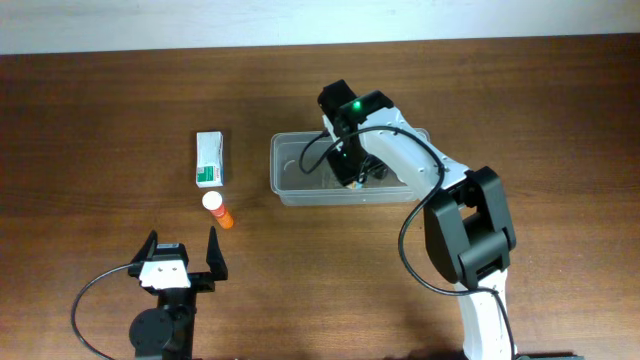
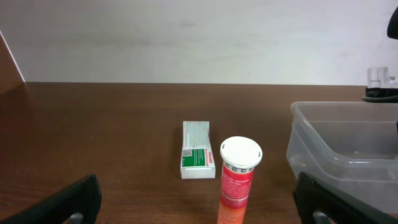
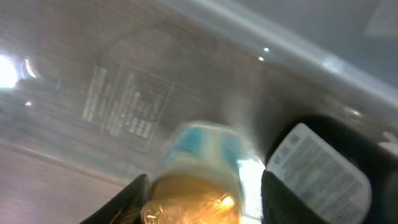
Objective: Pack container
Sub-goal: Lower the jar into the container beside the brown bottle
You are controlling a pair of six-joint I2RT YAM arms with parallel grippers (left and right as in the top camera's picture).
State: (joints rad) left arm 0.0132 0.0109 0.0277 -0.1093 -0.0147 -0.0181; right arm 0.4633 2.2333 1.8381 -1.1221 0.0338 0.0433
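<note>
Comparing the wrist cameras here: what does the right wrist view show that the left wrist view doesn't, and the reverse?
Only the right wrist view: a blurred golden bottle with a pale blue label, and a dark item with a white printed label beside it. Only the left wrist view: a green-and-white box and an orange tube with a white cap, both on the table. Both: the clear container, seen from inside by the right wrist.

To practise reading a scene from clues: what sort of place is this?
Probably a robotics lab or test bench: a bare wooden table against a plain white wall, a robot arm reaching over it, and a few staged items, a clear container and a small box.
</note>
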